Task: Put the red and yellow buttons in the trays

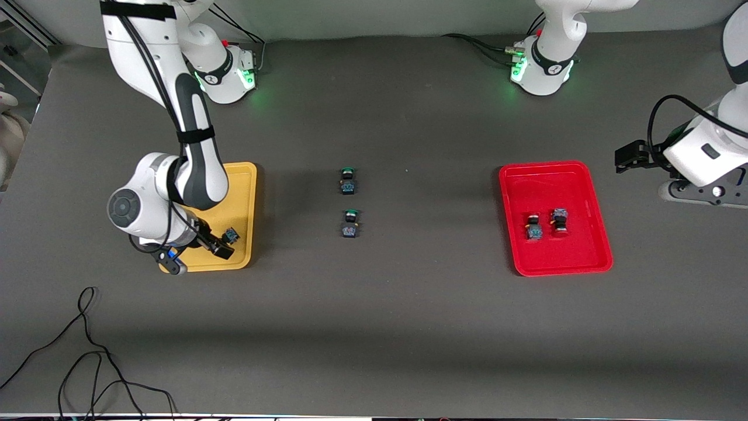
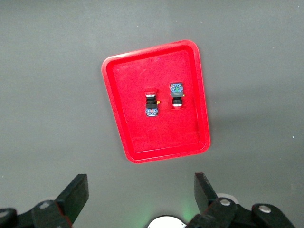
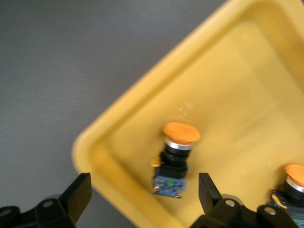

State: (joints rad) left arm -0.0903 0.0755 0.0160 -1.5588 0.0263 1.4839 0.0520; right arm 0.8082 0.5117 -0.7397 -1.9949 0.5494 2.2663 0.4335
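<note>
Fingers (image 3: 78, 197) of your right gripper (image 1: 217, 244) are spread over the yellow tray (image 1: 248, 193); left gripper (image 2: 140, 194) waits, fingers wide, seemingly beside the red tray (image 1: 590, 181).

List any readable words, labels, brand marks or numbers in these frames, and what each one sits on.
None can be read.
Dark band mark on the right arm's base: too small to read.
Same mark on the left arm's base: too small.
Blue bodies of the red buttons in the red tray: markings too blurred.
</note>
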